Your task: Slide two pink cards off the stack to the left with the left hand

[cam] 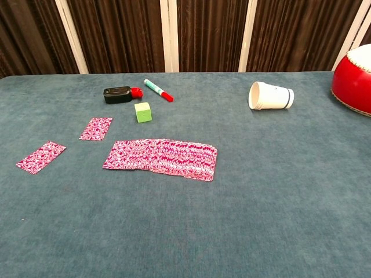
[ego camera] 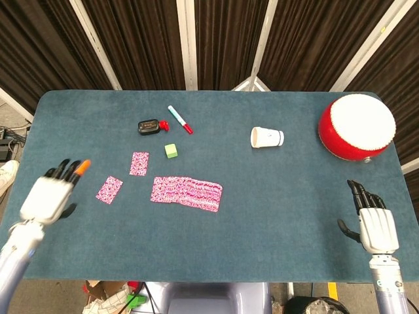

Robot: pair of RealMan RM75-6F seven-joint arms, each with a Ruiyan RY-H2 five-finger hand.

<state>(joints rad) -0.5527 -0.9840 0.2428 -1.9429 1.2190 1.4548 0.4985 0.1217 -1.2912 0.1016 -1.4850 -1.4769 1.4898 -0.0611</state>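
Observation:
The fanned stack of pink cards point(ego camera: 186, 192) point(cam: 162, 158) lies near the table's middle. Two single pink cards lie apart to its left: one point(ego camera: 139, 163) point(cam: 96, 128) just up-left of the stack, the other point(ego camera: 109, 189) point(cam: 40, 156) further left and nearer me. My left hand point(ego camera: 52, 194) hangs open over the left front of the table, fingers spread, well left of both cards and holding nothing. My right hand point(ego camera: 374, 225) is open at the front right corner. Neither hand appears in the chest view.
A green cube point(ego camera: 171, 150), a red-and-white marker point(ego camera: 179, 119) and a black-and-red device point(ego camera: 150, 125) lie behind the cards. A white paper cup point(ego camera: 267, 137) lies on its side right of centre. A red-and-white round object point(ego camera: 357, 126) sits at the far right.

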